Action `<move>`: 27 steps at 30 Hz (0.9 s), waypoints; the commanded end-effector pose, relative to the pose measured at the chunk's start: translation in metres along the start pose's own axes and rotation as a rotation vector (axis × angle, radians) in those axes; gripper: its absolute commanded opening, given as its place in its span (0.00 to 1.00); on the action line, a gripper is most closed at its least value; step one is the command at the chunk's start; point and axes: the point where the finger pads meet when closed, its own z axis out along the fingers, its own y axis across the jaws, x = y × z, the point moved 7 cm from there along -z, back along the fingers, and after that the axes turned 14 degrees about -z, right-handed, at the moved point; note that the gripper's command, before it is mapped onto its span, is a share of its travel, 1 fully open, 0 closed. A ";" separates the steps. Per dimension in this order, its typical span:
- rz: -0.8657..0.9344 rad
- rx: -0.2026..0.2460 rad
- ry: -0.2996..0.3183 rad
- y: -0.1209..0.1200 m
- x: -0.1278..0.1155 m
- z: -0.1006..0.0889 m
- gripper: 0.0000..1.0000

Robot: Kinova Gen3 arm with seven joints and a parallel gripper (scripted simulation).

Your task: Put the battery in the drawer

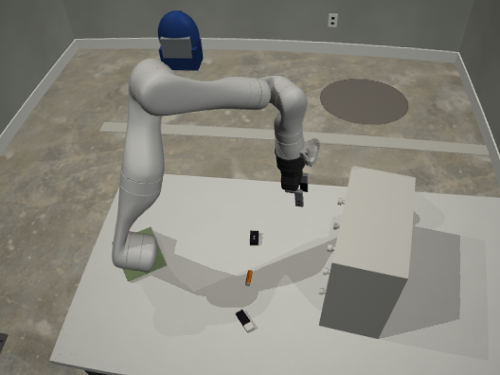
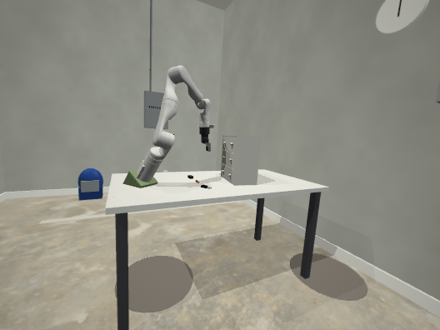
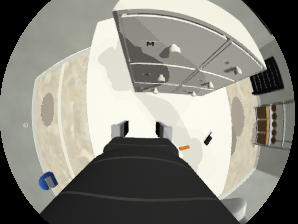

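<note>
The small chest [image 1: 371,251] stands upright on the right of the table, its drawer front with a column of white knobs [image 1: 331,247] facing left. All drawers look pushed in, and I can read only an M among their marks. A small black block [image 1: 255,238] lies on the table left of the chest. A black-and-white block [image 1: 245,321] lies nearer the front. I cannot tell which of the two is the nine-volt battery. My gripper [image 1: 299,198] is open and empty, hanging in the air left of the chest's upper knobs. It also shows in the exterior view [image 2: 207,147]. In the wrist view the fingers point down at the table.
A small orange cylinder [image 1: 249,277] lies between the two black blocks and also shows in the wrist view [image 3: 185,145]. The arm's green base wedge [image 1: 144,256] sits at the table's left. A blue object [image 1: 180,40] stands on the floor behind.
</note>
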 end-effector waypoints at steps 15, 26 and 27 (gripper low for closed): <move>-0.011 -0.078 0.315 -0.004 -0.008 0.035 1.00; -0.011 -0.136 0.552 -0.005 -0.009 0.067 1.00; -0.011 -0.142 0.577 -0.005 -0.009 0.071 1.00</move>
